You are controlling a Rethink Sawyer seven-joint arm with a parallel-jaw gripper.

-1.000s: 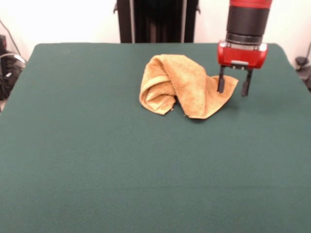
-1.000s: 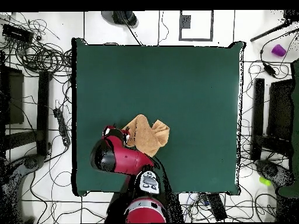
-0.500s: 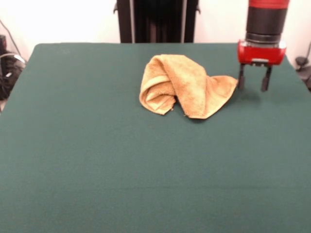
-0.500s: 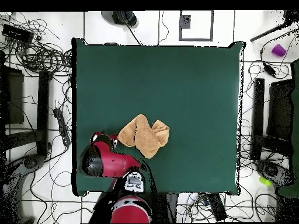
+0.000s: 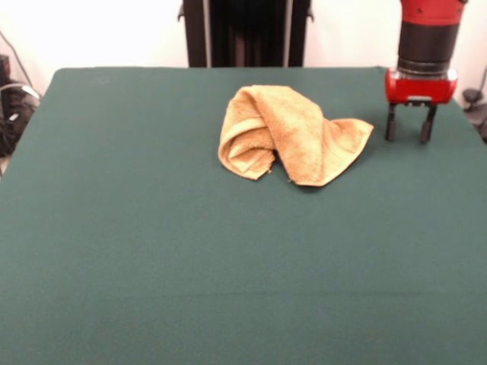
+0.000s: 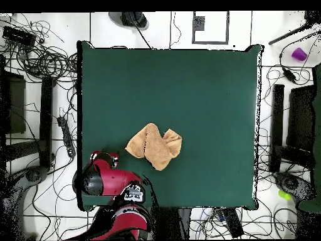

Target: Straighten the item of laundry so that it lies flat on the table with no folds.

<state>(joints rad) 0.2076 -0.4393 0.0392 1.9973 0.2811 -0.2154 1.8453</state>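
The item of laundry point(image 5: 289, 134) is a golden orange towel, crumpled and rolled over itself on the far half of the green table point(image 5: 190, 258). One corner of it points right, toward my gripper point(image 5: 409, 132). The gripper hangs open just above the table, a short gap to the right of that corner, with nothing between its fingers. In the overhead view the towel point(image 6: 154, 145) lies bunched near the table's lower middle, and the red gripper head point(image 6: 100, 162) sits to its lower left, close to the table's left edge; its fingers are hidden there.
Cables point(image 6: 44, 59) and equipment crowd the floor around the table. A black stand point(image 5: 245, 32) rises behind the far edge. The table's right edge point(image 5: 466, 114) is close to the gripper.
The gripper drew away to the right in the front view, staying open. The towel has kept its shape and place.
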